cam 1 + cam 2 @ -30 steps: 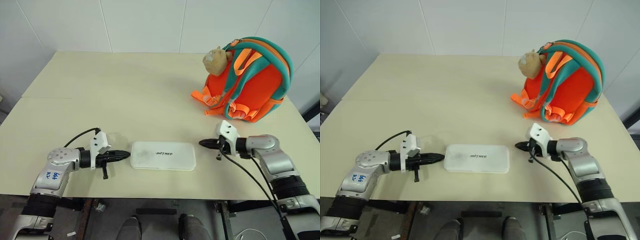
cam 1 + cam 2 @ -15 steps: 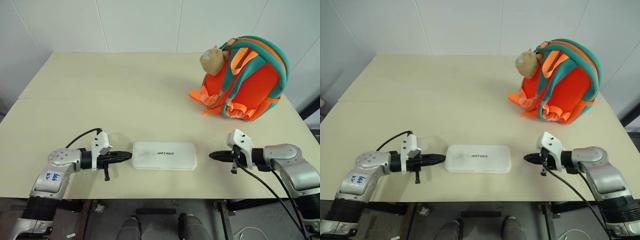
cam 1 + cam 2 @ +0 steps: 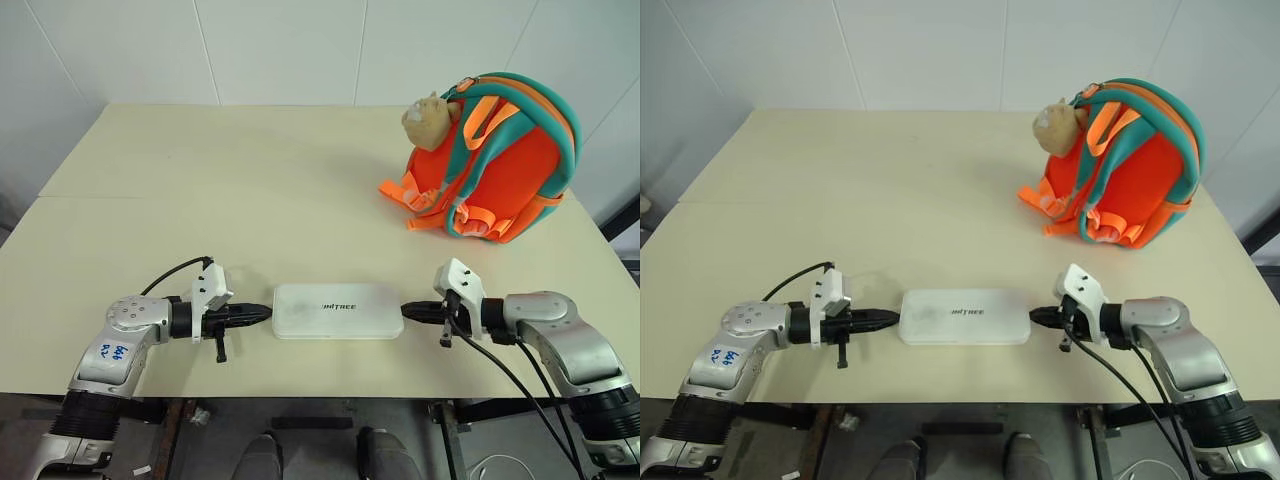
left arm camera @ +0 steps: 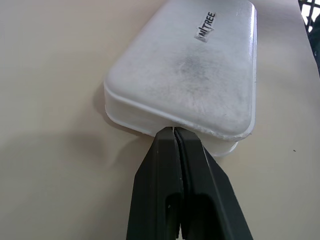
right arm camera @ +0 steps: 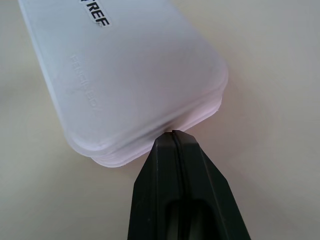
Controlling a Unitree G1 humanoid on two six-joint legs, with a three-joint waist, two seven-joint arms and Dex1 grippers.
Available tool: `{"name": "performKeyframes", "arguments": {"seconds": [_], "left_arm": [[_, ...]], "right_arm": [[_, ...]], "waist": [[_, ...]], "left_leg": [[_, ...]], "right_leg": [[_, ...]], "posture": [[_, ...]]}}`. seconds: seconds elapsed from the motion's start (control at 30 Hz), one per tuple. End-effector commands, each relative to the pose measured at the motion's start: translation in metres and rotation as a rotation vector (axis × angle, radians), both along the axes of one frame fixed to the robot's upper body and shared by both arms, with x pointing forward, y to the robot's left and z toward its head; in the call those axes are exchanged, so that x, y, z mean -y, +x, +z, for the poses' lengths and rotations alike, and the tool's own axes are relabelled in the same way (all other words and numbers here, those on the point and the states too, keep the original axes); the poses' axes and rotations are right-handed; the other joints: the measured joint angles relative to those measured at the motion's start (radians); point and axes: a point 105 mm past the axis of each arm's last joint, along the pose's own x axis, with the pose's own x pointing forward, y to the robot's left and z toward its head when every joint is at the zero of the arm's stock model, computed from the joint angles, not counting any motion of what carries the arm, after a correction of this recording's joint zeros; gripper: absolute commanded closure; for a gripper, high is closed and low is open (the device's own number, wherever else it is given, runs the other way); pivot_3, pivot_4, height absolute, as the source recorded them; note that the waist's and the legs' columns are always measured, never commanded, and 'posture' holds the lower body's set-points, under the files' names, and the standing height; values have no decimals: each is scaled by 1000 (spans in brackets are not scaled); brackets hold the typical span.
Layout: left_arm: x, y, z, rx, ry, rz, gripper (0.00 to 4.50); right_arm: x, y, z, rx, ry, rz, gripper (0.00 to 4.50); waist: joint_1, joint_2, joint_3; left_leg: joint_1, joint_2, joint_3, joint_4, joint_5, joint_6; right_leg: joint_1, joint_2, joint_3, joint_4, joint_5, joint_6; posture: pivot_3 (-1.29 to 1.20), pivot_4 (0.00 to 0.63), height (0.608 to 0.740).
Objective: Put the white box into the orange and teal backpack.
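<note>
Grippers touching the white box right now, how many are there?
2. The left gripper meets the white box at its left short end, and the right gripper meets its right short end; both are shut.

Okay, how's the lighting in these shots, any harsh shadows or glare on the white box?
Left eye view: soft, even light; the white box throws only a faint shadow on the table, no glare. Left wrist view: a grey smudge on the lid, a soft shadow under the near edge by the shut left fingers. Right wrist view: the lid looks washed out near the shut right fingers.
</note>
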Motion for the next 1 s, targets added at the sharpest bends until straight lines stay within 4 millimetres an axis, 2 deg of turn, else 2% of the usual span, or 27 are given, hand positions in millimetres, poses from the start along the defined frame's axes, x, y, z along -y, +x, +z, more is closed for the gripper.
{"name": "performKeyframes", "arguments": {"seconds": [0.03, 0.17, 0.3, 0.43, 0.53, 0.63, 0.7, 0.77, 0.9, 0.97, 1.0], "left_arm": [[12, 3, 6, 30, -17, -32, 4456], [9, 6, 7, 44, -12, -16, 4456], [-2, 6, 11, 42, -1, 16, 4456], [-17, 10, 13, 55, 31, 76, 3251], [-25, 10, 15, 46, 33, 101, 2248], [-36, 7, 18, 3, 26, 131, 1291], [-38, 3, 23, -79, -50, 149, 654], [-35, -6, 29, -231, -155, 121, 32], [-31, -13, 40, -362, -269, 99, 0], [-30, -13, 42, -423, -310, 102, 0], [-33, -7, 40, -457, -337, 134, 0]], "right_arm": [[-12, 3, 13, 41, 25, 40, 4500], [-9, 1, 14, 27, 16, 41, 4500], [2, -6, 13, -21, 13, 28, 4500], [20, -6, 13, -27, -13, -19, 4500], [28, -8, 14, -44, -24, -24, 3893], [36, -7, 19, -32, -39, -31, 2913], [36, -6, 26, -47, -23, -22, 2242], [29, -16, 33, -116, 24, 50, 1563], [25, -27, 38, -197, 45, 114, 171], [24, -28, 38, -207, 42, 127, 73], [21, -25, 37, -210, 35, 133, 73]], "waist": [[0, 0, 0], [1, 0, 0], [0, 0, 0], [0, 0, 0], [0, 0, 0], [-2, 0, 0], [-3, 0, 0], [-2, 0, 0], [-1, 0, 0], [1, 0, 0], [1, 0, 0]], "left_leg": [[0, 0, 0, 0, 0, 0], [0, 0, 0, 0, 0, 0], [0, 0, 0, 0, 0, 0], [0, 0, 0, 0, 0, 0], [0, 0, 0, 0, 0, 0], [0, 0, 0, 0, 0, 0], [0, 0, 0, 0, 0, 0], [0, 0, 0, 0, 0, 1], [0, 0, 0, 0, 0, 1], [0, 0, 0, 0, -1, 1], [0, 0, 0, 0, 0, 1]], "right_leg": [[0, 0, 0, 0, 0, 0], [0, 0, 0, 0, 0, 1], [0, 0, 0, 0, 1, 1], [0, 0, 0, 0, 1, 1], [0, 0, 0, 0, 0, 1], [0, 0, 0, 0, 0, 1], [0, 0, 0, 0, 0, 1], [0, 0, 0, 0, 0, 1], [0, 0, 0, 0, 0, 1], [0, 0, 0, 0, 0, 1], [0, 0, 0, 0, 0, 1]], "posture": [[0, 150, 740], [0, 150, 740], [0, 150, 740], [0, 150, 740], [0, 150, 740], [0, 150, 740], [0, 150, 740], [0, 150, 740], [0, 150, 740], [0, 150, 740], [0, 150, 740]]}}
